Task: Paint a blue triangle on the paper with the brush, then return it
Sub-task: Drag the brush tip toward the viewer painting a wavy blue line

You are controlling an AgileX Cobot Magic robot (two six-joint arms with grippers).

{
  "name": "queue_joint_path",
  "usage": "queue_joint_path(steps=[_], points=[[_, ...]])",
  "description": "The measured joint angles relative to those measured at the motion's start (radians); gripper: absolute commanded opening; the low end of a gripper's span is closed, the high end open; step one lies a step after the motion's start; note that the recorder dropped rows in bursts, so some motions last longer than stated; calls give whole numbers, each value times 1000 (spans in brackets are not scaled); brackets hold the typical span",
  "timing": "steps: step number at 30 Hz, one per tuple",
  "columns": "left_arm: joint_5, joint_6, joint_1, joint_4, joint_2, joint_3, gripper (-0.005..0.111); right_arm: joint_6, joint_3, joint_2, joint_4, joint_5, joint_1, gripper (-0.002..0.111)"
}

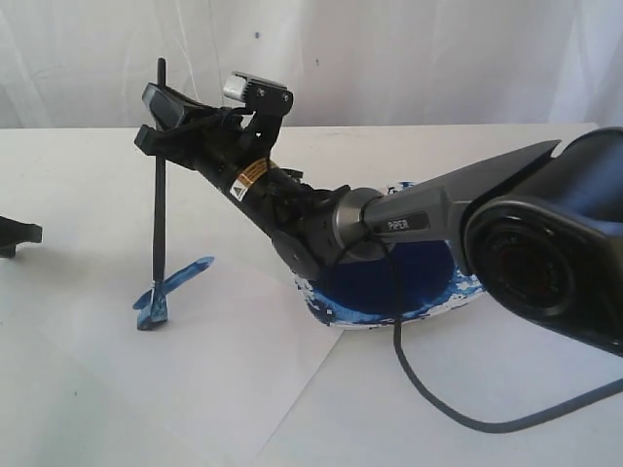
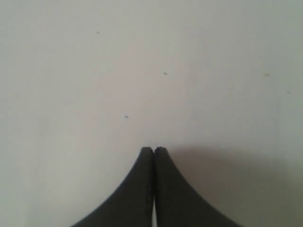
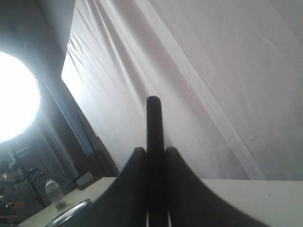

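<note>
Right fingers (image 3: 125,194) pinched on upright brush (image 1: 157,204), tip touching paper (image 1: 224,370).

Brush (image 1: 159,195) upright on the paper (image 1: 195,389), left of centre
Its tip meets the paint stroke (image 1: 185,275) at lower left, and its upper shaft sits in the right gripper (image 1: 158,119). The dish (image 1: 438,306) lies right of centre on the table (image 1: 78,175), behind the arm. The left gripper (image 1: 18,234) rests at the left edge.
</note>
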Motion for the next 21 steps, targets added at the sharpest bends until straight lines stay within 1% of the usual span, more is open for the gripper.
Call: queue_joint_path(steps=[3,8,13,17,21], points=[[-25,-22,0,-14,4,2,0,2,35,-25,-18,2,0,0],[-7,-29,2,-20,2,2,0,2,85,-58,-27,2,0,0],[113,-29,4,3,-40,13,0,2,122,-76,-29,2,0,0],[206,-24,4,9,-128,17,0,2,146,-88,-29,-5,0,0],[337,11,4,11,-222,17,0,2,156,-93,-31,-15,0,0]])
